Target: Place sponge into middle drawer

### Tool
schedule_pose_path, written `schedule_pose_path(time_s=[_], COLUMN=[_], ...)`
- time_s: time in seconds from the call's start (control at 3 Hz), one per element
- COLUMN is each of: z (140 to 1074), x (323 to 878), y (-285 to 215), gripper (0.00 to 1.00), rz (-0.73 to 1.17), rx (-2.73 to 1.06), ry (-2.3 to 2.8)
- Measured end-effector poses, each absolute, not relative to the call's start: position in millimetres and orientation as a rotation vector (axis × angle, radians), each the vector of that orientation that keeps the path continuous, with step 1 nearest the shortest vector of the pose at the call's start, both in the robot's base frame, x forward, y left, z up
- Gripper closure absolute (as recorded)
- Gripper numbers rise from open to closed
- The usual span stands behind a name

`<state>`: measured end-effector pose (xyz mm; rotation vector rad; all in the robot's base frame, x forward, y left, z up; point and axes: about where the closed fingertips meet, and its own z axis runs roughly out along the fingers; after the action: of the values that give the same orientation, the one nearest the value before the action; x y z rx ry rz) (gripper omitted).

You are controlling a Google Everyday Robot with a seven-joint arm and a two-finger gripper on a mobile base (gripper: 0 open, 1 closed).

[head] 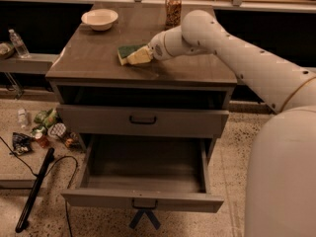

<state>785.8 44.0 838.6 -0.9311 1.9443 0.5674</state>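
Observation:
The sponge, with a dark green face over yellow foam, lies on the grey cabinet top, left of centre. My gripper reaches in from the right at the end of the white arm. It sits right at the sponge's right end, low on the top. The middle drawer, the second handled front from the top, is pulled out wide below. Its inside shows nothing in it.
A white bowl and a can stand at the back of the top. The handled front above the open drawer is closed. Bottles and litter and a black rod with a cable lie on the floor at the left.

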Motion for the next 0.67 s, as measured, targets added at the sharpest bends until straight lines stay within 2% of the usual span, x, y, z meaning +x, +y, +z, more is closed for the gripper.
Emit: schedule_pose_path(time_s=[0.33, 0.67], z=[843.5, 868.8], x=[783.9, 757.5], y=[34.0, -4.5], gripper=[0.68, 0.91], rz=[0.555, 0.471], rx=[-0.914, -0.904], ry=[1.945, 1.981])
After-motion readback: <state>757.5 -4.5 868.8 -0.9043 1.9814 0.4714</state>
